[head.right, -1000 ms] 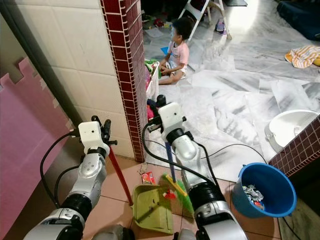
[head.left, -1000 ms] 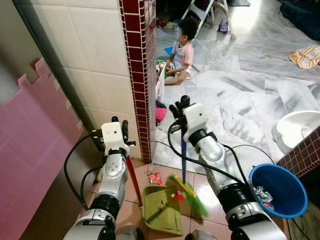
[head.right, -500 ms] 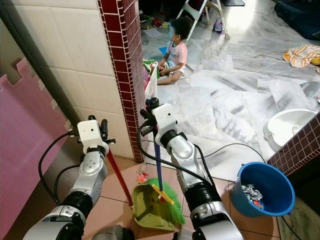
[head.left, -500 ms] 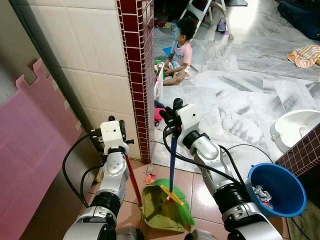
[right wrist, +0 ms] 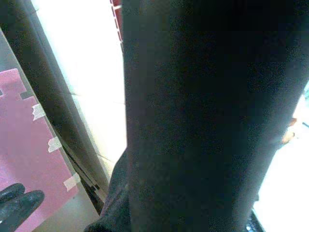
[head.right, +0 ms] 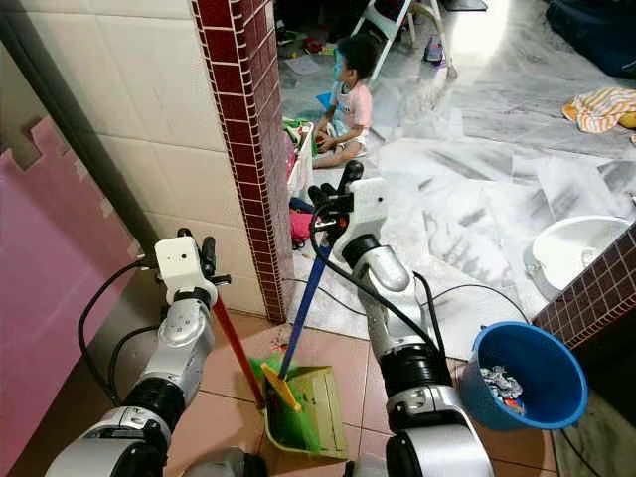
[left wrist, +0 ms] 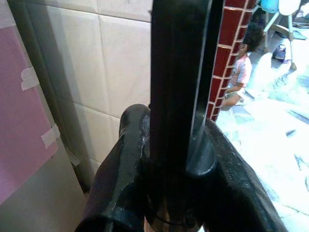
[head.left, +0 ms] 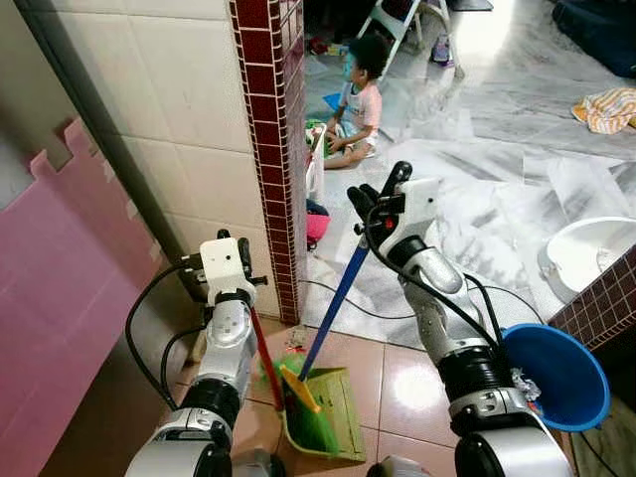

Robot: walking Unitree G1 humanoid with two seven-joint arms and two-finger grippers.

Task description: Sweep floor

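My left gripper point(head.left: 241, 260) is shut on the top of the dustpan's red handle point(head.left: 264, 360), near the red-tiled pillar. The olive-green dustpan point(head.left: 340, 422) rests on the pink floor tiles below. Higher up and to the right, my right gripper point(head.left: 378, 196) is shut on the top of the blue broom handle point(head.left: 334, 303). That handle slants down to the left. The green broom head point(head.left: 298, 402) with its yellow band lies at the left side of the dustpan. In the left wrist view the black fingers point(left wrist: 135, 159) close around a dark handle.
The red-tiled pillar point(head.left: 273, 149) and a white tiled wall stand straight ahead, with a pink foam mat point(head.left: 60, 298) at the left. A blue bucket point(head.left: 556, 373) holding litter stands at the right, a white basin point(head.left: 591, 253) behind it. A child point(head.left: 360, 99) sits on the marble floor beyond.
My right gripper has swung to the right, tilting the broom. The green head has swept left across the floor into the dustpan. The left gripper has stayed where it was.
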